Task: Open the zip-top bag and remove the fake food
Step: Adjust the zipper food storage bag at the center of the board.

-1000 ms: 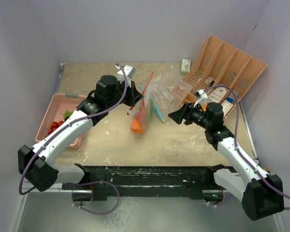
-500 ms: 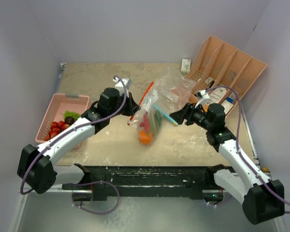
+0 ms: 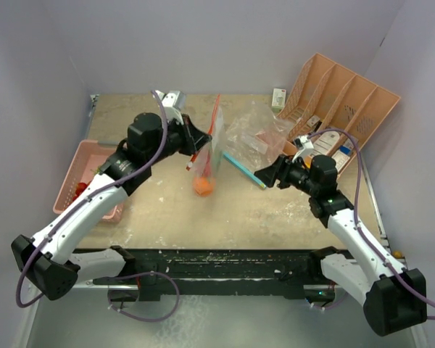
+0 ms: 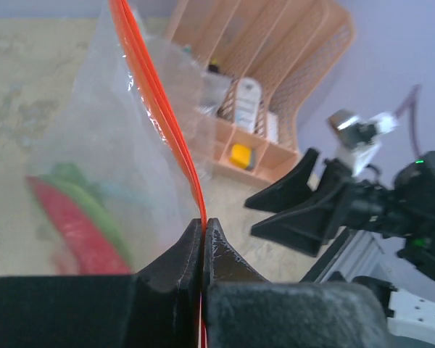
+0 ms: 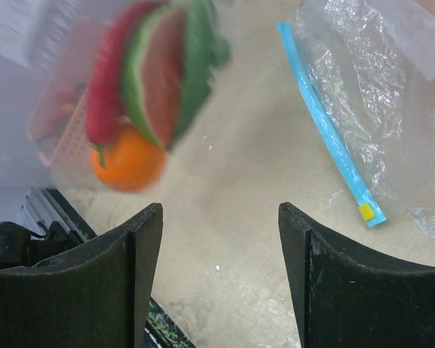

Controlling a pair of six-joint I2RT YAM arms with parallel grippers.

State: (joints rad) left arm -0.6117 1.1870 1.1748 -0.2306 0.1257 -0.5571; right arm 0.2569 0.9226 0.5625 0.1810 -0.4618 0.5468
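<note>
My left gripper (image 3: 203, 139) is shut on the red zip strip (image 4: 175, 138) of a clear zip-top bag (image 3: 210, 156) and holds it hanging above the table. The fake food sags in the bag's bottom: an orange (image 3: 203, 186), a red chili (image 4: 72, 225), and a watermelon slice (image 5: 163, 72) above the orange (image 5: 127, 163). My right gripper (image 3: 264, 176) is open and empty, to the right of the bag; its jaws stand wide apart over bare table (image 5: 221, 217).
A second clear bag (image 3: 255, 138) with a blue zip (image 5: 326, 123) lies flat at the back centre-right. A pink basket (image 3: 67, 181) with red fruit sits at the left under my left arm. A peach file organiser (image 3: 341, 101) holding boxes stands back right.
My left gripper has lifted the bag and carried it back and slightly left, so the food now hangs higher. The right arm has hardly moved in the last half second.
</note>
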